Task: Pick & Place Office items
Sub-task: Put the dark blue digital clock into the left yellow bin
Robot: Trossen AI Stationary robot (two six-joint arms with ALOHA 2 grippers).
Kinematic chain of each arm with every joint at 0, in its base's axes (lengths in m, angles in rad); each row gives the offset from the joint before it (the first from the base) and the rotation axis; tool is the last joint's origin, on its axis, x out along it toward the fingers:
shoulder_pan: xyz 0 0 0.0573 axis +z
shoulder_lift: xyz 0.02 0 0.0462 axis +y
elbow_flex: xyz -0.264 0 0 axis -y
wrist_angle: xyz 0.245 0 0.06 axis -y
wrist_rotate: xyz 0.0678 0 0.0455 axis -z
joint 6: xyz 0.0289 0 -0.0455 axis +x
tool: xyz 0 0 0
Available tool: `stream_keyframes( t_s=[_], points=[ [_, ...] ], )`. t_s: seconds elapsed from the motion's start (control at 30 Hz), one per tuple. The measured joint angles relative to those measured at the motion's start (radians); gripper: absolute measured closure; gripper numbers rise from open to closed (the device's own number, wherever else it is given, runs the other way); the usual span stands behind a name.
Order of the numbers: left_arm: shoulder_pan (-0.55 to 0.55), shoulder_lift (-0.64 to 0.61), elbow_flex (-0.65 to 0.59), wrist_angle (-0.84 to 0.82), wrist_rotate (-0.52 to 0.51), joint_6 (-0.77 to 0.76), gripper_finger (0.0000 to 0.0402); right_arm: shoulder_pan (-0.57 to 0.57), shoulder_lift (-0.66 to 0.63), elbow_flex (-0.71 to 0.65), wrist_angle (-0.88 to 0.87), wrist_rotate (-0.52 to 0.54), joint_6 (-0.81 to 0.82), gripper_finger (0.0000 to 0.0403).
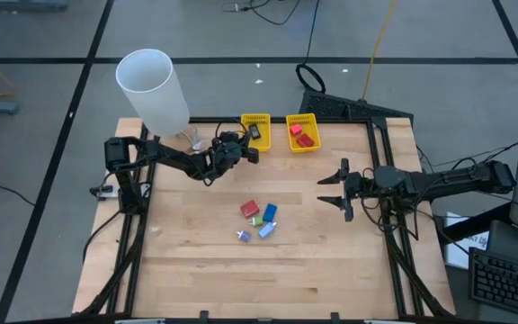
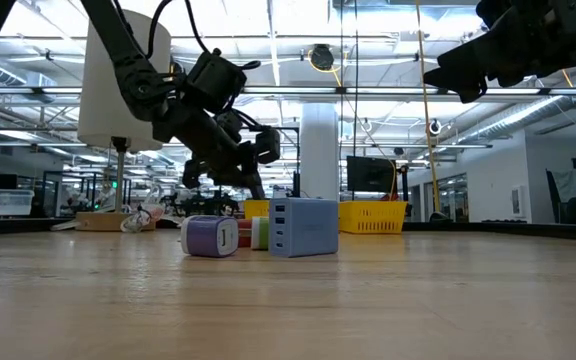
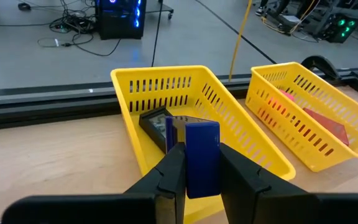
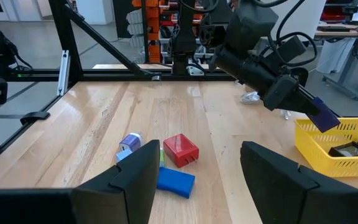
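My left gripper (image 1: 248,148) hovers at the near edge of the left yellow basket (image 1: 255,121), shut on a dark blue block (image 3: 202,157). A black rectangular item (image 3: 156,124) lies inside that basket. The right basket (image 1: 302,144) holds red items (image 1: 305,136). At the table's middle lie a red block (image 1: 249,209), a green one (image 1: 256,220), a blue one (image 1: 270,212), a light blue one (image 1: 266,230) and a purple one (image 1: 244,236). My right gripper (image 1: 334,190) waits open to their right, above the table. My left gripper pinches the dark blue block by its two broad faces (image 3: 191,165) between both fingers (image 3: 169,171). The block stands upright out of the fingertips, lifted clear, above the basket's near rim (image 3: 143,163). The right wrist view shows it as a blue block (image 4: 322,112) sticking out of the gripper, slanting down toward the basket.
A tall white cylinder (image 1: 156,90) stands at the far left corner, next to the left arm. A small clear thing (image 1: 196,142) lies beside its foot. Black frame rails (image 1: 378,144) run along the table's sides. Bare wood (image 1: 196,261) spreads near the front edge.
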Motion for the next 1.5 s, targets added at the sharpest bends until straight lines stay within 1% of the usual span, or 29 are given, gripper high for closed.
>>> stream_keyframes(
  t_s=[1.03,1.2,1.33,1.5],
  points=[
    [0.0,0.0,0.0,0.0,0.0,-0.004,0.0325,0.0,0.001,0.0,0.0,0.0,0.0,0.019],
    [0.0,0.0,0.0,0.0,0.0,-0.024,0.0324,0.0,0.001,0.0,0.0,0.0,0.0,0.019],
    [0.0,0.0,0.0,0.001,0.0,-0.03,0.0308,0.0,0.001,0.0,0.0,0.0,0.0,0.019],
    [0.005,0.0,0.0,0.0,0.0,-0.049,0.026,0.0,0.001,0.0,0.0,0.0,0.0,0.019]
  ],
)
